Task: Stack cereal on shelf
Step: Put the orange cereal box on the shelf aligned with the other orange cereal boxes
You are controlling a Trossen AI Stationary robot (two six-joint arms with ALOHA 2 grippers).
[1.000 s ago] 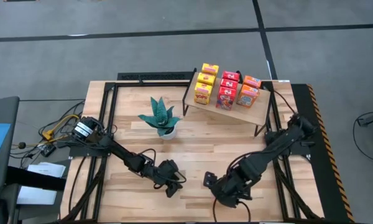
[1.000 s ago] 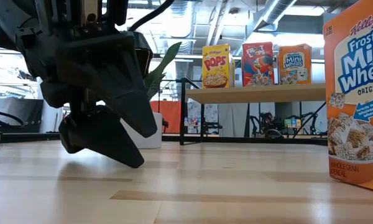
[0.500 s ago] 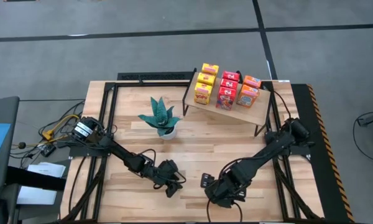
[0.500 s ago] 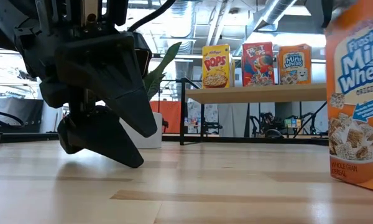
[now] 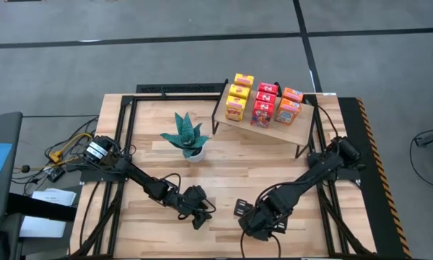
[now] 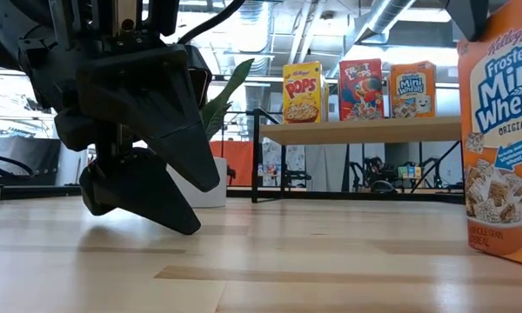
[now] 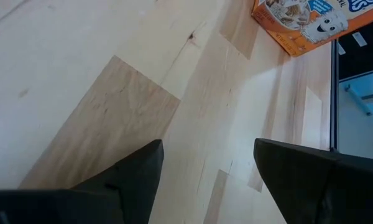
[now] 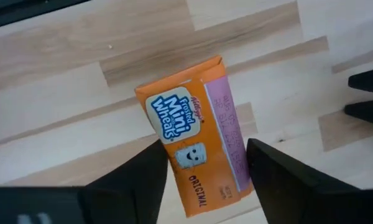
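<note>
Eight cereal boxes (image 5: 263,105) on shelf (image 5: 292,133); one orange box (image 8: 196,152) on tabletop.
</note>
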